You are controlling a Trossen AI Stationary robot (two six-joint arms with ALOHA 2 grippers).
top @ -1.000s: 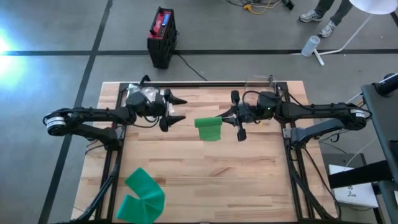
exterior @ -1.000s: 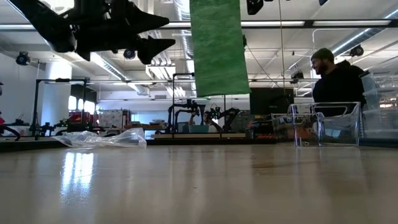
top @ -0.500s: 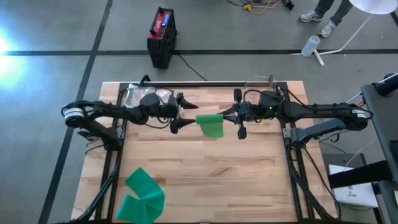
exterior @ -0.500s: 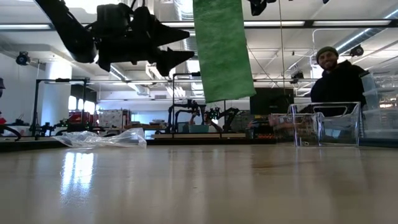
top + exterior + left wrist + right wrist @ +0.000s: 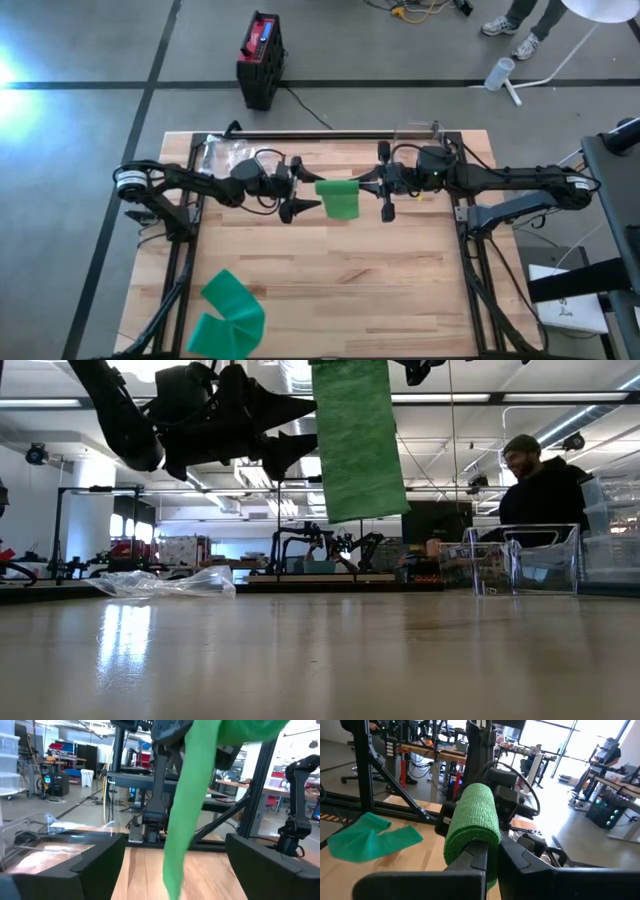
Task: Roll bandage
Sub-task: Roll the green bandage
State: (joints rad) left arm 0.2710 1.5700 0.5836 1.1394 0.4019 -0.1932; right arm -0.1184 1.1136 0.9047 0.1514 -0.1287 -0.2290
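Inspection finding: the green bandage is held in the air above the wooden table, over its far half, with a loose tail hanging down clear of the surface, as the low view confirms.

Right gripper: fingers closed tight on the rolled end of the bandage. In its own wrist view the roll sits clamped across the fingers, wound part uppermost.

Left gripper: fingers spread wide, holding nothing. It stands just beside the bandage on the side away from the right gripper, tips pointing at the hanging tail. In the left wrist view the tail hangs between the two open fingers, apart from both.

Other items: a second green bandage strip lies loose at the near left corner of the table, well apart from the held bandage. A clear plastic wrapper lies at the far left edge. A person is seen in the room beyond the table, not involved.

Assessment of step: the roll is partly wound, and the left arm is positioned to take the free tail. Rolling is, in my judgement, incomplete.

Next move calls for: the left fingers to close on the tail squarely, keeping it taut and flat, so that the right gripper can wind it evenly. A skewed pinch risks a crooked roll.
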